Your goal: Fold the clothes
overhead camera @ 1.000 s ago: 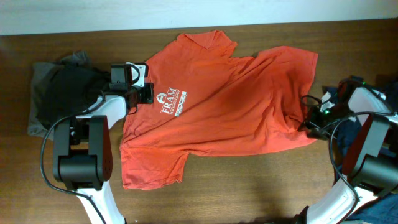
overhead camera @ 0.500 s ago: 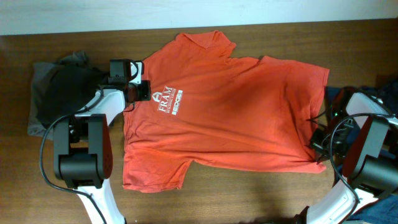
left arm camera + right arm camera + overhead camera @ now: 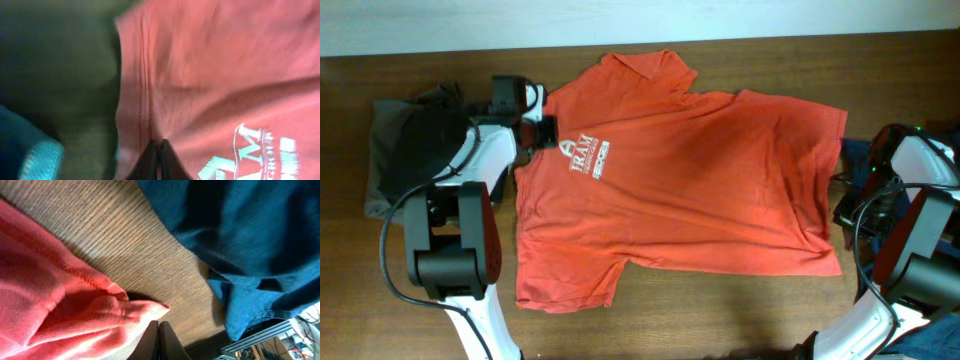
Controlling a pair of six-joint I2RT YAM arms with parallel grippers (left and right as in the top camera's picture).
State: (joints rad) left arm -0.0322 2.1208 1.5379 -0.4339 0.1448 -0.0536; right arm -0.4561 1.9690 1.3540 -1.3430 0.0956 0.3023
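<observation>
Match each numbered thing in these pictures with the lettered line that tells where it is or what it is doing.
1. orange-red T-shirt
2. blue garment
3. grey garment
4. left gripper

a. bunched at the left end of the table
b. shut on the shirt's edge near the white lettering
c. spread out across the middle
d. crumpled at the right, beside the shirt's corner

Pairs: 1-c, 2-d, 3-a, 4-b
</observation>
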